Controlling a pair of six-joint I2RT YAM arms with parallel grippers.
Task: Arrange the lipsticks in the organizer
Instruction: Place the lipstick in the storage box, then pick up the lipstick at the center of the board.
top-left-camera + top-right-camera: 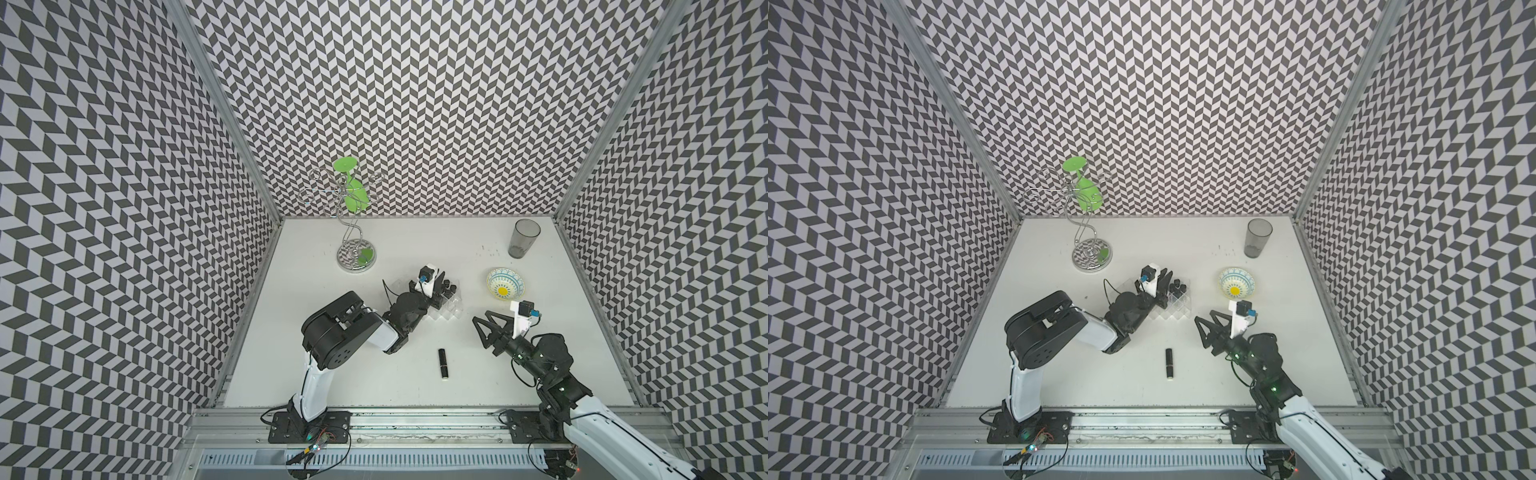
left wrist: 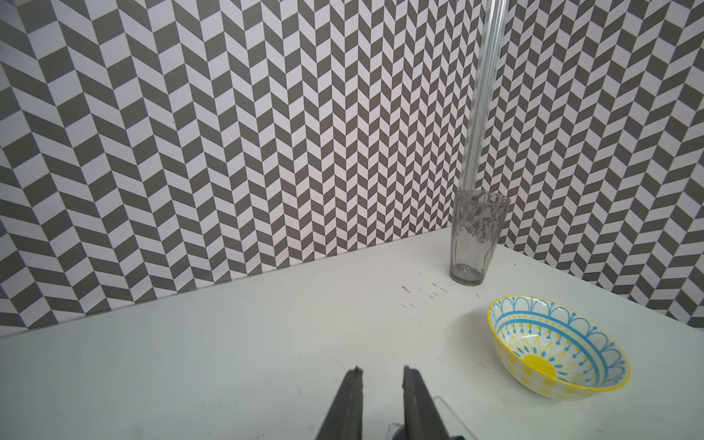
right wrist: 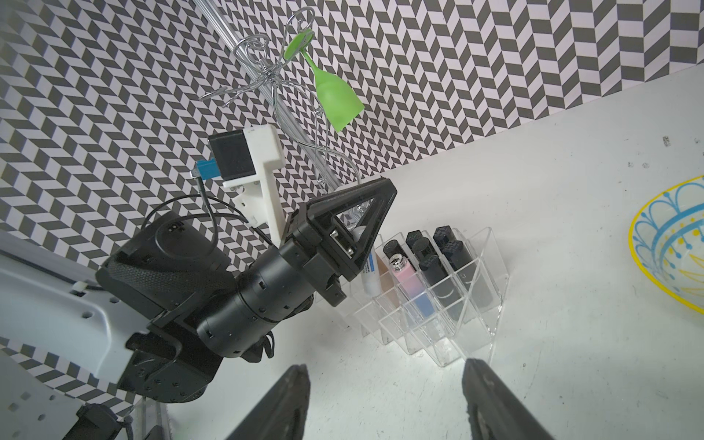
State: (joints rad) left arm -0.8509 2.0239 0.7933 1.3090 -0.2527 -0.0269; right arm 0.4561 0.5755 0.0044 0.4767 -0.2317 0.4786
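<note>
left gripper (image 2: 381, 370) all but closed over organizer (image 3: 493, 289), nothing seen held, right gripper (image 3: 384, 365) jaws apart, empty, near organizer, lipsticks (image 3: 430, 266) upright in compartments, one black lipstick (image 1: 444, 363) lying on table (image 1: 374, 395)

2 arms (image 1: 353, 332), white links (image 1: 316, 386), black joints (image 1: 328, 336), black cables (image 3: 205, 196), white camera mounts (image 3: 263, 167)

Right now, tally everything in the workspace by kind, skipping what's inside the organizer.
loose lipstick: 1
organizer: 1
tumbler: 1
bowl: 1
wire stand: 1
green glass: 1
total: 6
</note>
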